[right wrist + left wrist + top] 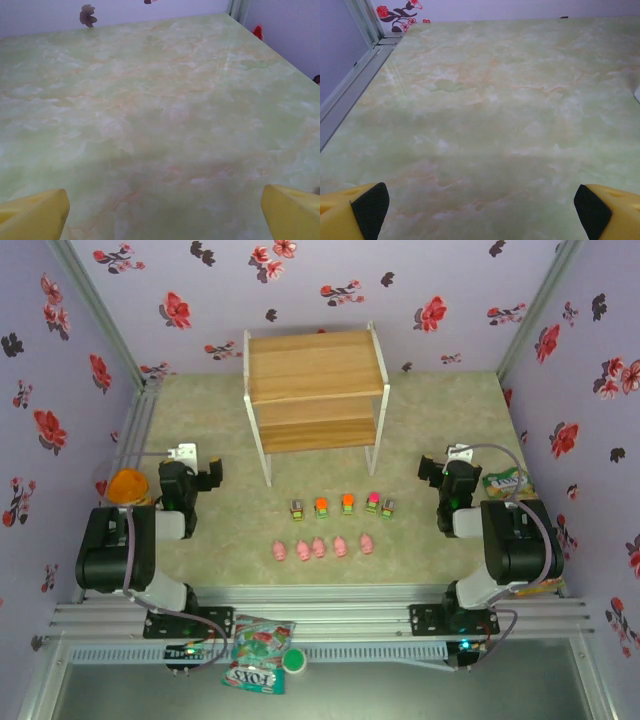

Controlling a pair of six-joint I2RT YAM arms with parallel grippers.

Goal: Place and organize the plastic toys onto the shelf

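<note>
Two pincers, left pincer (480,207) and right pincer (167,212), both wide apart, empty, seemingly clear of the marbled table (480,100).

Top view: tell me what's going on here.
Nothing is being handled yet. The left end effector and right end effector hang open over the table, one at each side, holding nothing. Five cars and five pigs lie in two rows in front of the shelf, none on it yet.
</note>
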